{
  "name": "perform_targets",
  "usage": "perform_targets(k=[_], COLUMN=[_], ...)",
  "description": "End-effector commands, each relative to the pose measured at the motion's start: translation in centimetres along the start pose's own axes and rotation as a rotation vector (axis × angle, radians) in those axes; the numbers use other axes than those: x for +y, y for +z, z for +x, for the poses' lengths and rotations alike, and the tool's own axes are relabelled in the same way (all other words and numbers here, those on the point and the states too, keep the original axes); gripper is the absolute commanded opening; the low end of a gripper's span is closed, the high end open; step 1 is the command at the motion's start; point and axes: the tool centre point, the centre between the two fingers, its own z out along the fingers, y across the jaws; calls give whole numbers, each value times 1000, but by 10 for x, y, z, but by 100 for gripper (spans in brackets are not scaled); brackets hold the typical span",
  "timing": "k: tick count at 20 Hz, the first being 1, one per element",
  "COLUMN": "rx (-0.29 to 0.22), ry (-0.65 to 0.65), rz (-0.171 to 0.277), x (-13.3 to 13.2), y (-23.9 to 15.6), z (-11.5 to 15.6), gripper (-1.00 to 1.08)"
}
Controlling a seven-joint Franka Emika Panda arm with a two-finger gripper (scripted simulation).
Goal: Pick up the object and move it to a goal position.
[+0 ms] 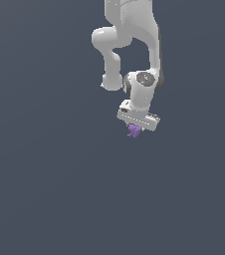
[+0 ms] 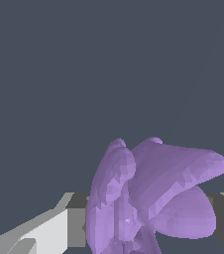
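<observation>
The jaws are closed in on the object (image 2: pixel 148 198): in the wrist view the purple lobes fill the gap between the two grey pads, one of which shows at each side, and no daylight is visible between pad and lobe on either side. The gripper (image 1: pixel 136 130) therefore appears to have hold of the piece, drawn in to roughly the width of its lower body (the exact contact faces are hidden behind the lobes).

In the exterior view the object (image 1: pixel 134 131) hangs directly beneath the white hand, protruding at about 6 o'clock from it, a little toward 7. Much of the small purple piece shows; the fingers are mostly masked by it.

Handling assessment, as a judgement: the piece is very small against the hand and is likely light, so weight should not strain the grip. Its faceted, rigid-looking lobes suggest a stiff body that will not give under pressure. The concern is shape. Rounded, uneven lobes offer few flat faces, so the pads may bear on curved points and the piece could pivot or squirt out under a sideways jolt. The best hold is across the narrow central stem where the lobes meet, not on a flaring tip.

Outward from the hand, the wrist and white arm (image 1: pixel 134 50) rise toward 12 o'clock. The surroundings are uniform dark grey; no bench edge and no goal marker can be made out.
</observation>
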Motion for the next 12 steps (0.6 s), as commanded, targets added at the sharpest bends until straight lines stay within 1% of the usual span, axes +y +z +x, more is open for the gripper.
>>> perform_targets(k=[1,6,12], rx=[0,0,0], ry=[2,2,2], rz=[0,0,0], x=[-7,-13,-12], y=[-1,-2,-2], z=[-10,-18,-14], gripper=[-100,-100,-100])
